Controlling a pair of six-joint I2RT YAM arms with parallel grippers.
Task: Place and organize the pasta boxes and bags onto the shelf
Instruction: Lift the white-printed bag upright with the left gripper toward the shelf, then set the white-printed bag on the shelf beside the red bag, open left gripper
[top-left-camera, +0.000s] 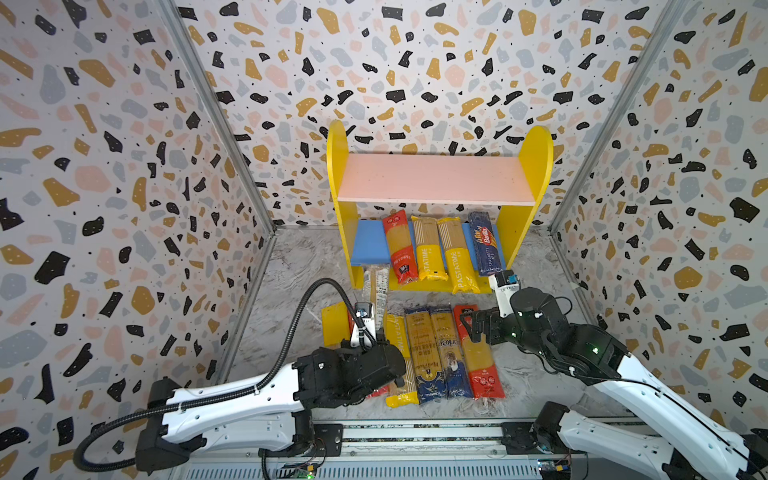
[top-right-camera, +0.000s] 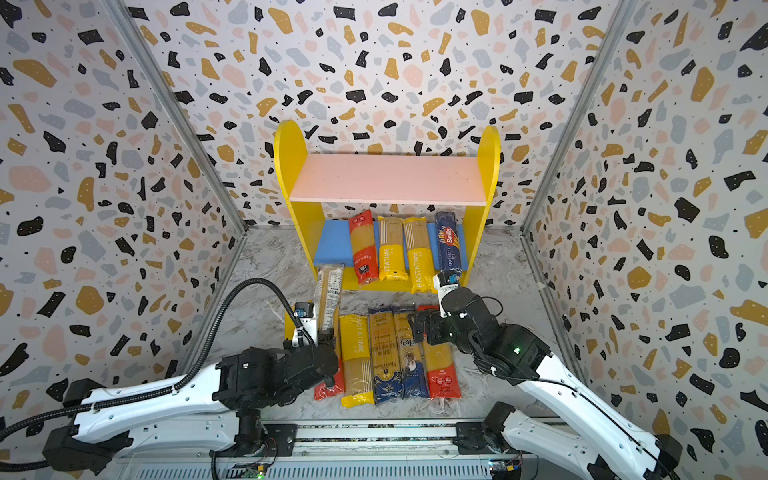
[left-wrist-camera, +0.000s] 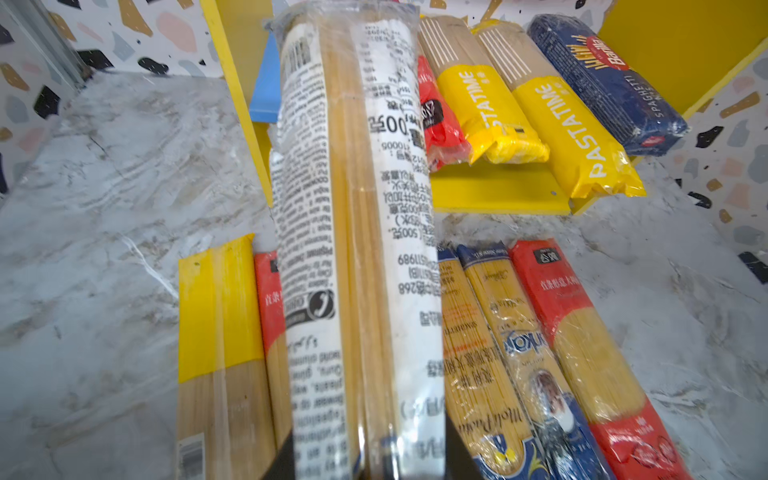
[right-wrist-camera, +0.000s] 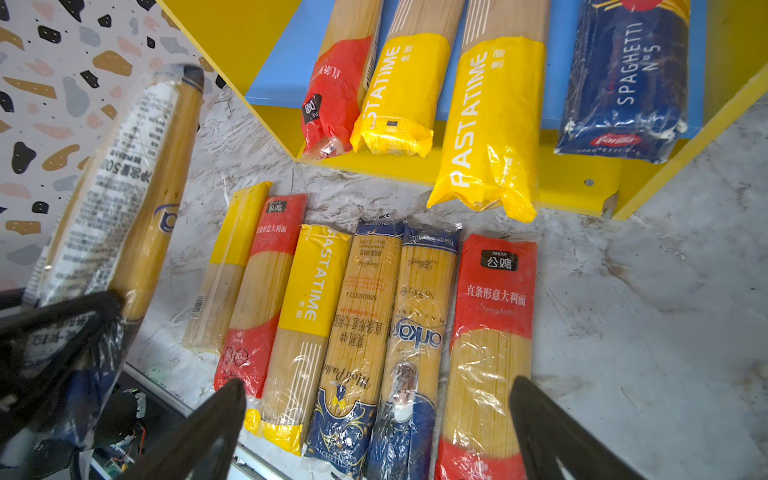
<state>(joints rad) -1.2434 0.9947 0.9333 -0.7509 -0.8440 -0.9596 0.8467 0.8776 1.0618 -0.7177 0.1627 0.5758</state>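
Progress stands at under half. In both top views four packs are seen laid side by side on the blue lower board of the shelf, the pink upper board being bare; six more are lined up on the tabletop, and a clear white-labelled pack is held raised near the shelf's left panel, gripped at its near end by the left fingers. In the left wrist view "PASTATIME" is read on a shelved yellow pack and "Barilla" on the dark blue pack. In the right wrist view the right fingers are shown spread wide and empty above the row, where "公鸡" and "Spaghetti" are printed on a red pack, and "SPAGHETTI No5" is read on the Barilla one.
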